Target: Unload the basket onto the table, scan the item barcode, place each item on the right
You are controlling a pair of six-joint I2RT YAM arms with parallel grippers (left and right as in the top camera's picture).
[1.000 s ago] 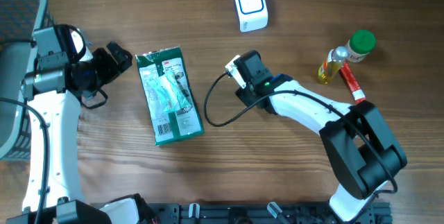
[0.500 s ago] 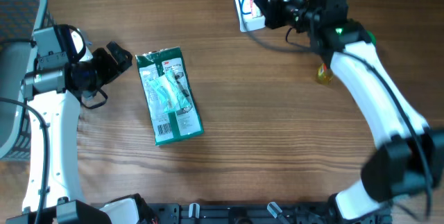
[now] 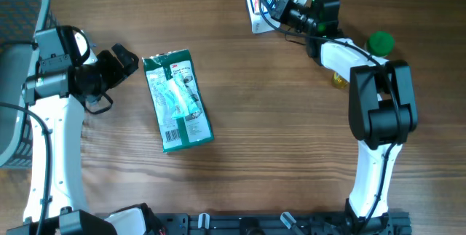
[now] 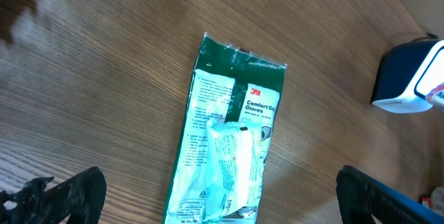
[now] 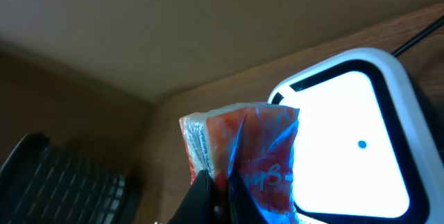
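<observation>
At the left, the left tool (image 3: 124,59) hangs wide open and empty over the bench (image 3: 277,140), exactly where it was a second ago. Just to its right the green gloves packet (image 3: 177,102) lies flat on the wood, also unmoved. Further right, the change is plain: the right tool (image 3: 281,6), which a second ago sat low over the middle of the bench, is now up at the far edge, directly in front of the white scanner (image 3: 253,18) and covering part of it. It is clamped tight on a crinkled red-and-blue packet (image 5: 243,156), which the right wrist view shows held close beside the scanner's lit window. Right of the arm stands a green-capped bottle (image 3: 379,43).
</observation>
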